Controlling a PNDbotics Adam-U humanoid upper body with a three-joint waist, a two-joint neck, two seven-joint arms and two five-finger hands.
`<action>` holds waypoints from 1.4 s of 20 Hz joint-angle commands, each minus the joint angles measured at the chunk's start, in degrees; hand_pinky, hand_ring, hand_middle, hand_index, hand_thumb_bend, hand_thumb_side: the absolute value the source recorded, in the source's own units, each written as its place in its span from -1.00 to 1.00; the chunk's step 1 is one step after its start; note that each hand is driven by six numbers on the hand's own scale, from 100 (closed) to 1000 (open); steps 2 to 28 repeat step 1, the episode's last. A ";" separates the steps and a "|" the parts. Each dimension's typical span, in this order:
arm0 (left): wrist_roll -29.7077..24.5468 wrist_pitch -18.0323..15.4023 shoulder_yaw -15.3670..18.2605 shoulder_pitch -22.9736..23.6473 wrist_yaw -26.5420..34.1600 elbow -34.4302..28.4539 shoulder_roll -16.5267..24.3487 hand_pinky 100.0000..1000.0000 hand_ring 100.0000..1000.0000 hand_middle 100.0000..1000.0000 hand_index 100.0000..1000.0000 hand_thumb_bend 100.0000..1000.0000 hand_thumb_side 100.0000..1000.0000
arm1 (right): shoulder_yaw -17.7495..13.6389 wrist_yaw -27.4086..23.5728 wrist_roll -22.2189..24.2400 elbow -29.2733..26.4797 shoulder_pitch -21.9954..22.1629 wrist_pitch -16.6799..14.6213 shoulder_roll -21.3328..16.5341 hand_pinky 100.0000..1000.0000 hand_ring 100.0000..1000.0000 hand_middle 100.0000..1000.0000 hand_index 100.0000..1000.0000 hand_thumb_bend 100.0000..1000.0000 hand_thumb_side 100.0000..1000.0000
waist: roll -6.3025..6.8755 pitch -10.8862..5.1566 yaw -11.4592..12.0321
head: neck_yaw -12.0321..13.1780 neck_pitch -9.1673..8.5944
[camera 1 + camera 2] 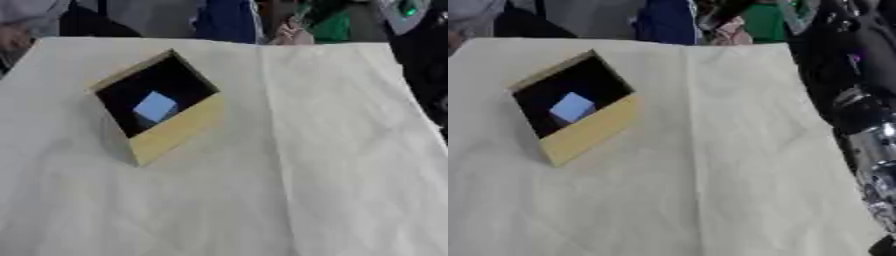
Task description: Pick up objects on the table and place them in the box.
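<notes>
Our right arm [859, 125] is hanging off the table's [710, 175] right edge; hand hidden, grip unknowable. Blue block [157, 106] is sitting inside box [175, 132].

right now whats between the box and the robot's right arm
Only bare cloth: in the right eye view, the stretch of cream tablecloth between the wooden box and the right arm at the table's edge holds no object. A pale blue block sits inside the box.
</notes>
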 commanded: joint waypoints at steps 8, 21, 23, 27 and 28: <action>0.26 -0.07 0.66 -0.36 -0.47 -0.90 1.94 0.23 0.05 0.05 0.69 -1.00 0.76 | 0.24 -1.23 0.58 -2.15 -0.97 -0.68 -2.12 0.82 0.92 0.92 1.00 -1.00 0.34 | 0.20 -1.00 0.05 | 0.21 0.11; 0.26 -0.07 0.66 -0.36 -0.47 -0.90 1.94 0.23 0.05 0.05 0.69 -1.00 0.76 | 0.24 -1.23 0.58 -2.15 -0.97 -0.68 -2.12 0.82 0.92 0.92 1.00 -1.00 0.34 | 0.20 -1.00 0.05 | 0.21 0.11; 0.26 -0.07 0.66 -0.36 -0.47 -0.90 1.94 0.23 0.05 0.05 0.69 -1.00 0.76 | 0.24 -1.23 0.58 -2.15 -0.97 -0.68 -2.12 0.82 0.92 0.92 1.00 -1.00 0.34 | 0.20 -1.00 0.05 | 0.21 0.11; 0.26 -0.07 0.66 -0.36 -0.47 -0.90 1.94 0.23 0.05 0.05 0.69 -1.00 0.76 | 0.24 -1.23 0.58 -2.15 -0.97 -0.68 -2.12 0.82 0.92 0.92 1.00 -1.00 0.34 | 0.20 -1.00 0.05 | 0.21 0.11; 0.26 -0.07 0.66 -0.36 -0.47 -0.90 1.94 0.23 0.05 0.05 0.69 -1.00 0.76 | 0.24 -1.23 0.58 -2.15 -0.97 -0.68 -2.12 0.82 0.92 0.92 1.00 -1.00 0.34 | 0.20 -1.00 0.05 | 0.21 0.11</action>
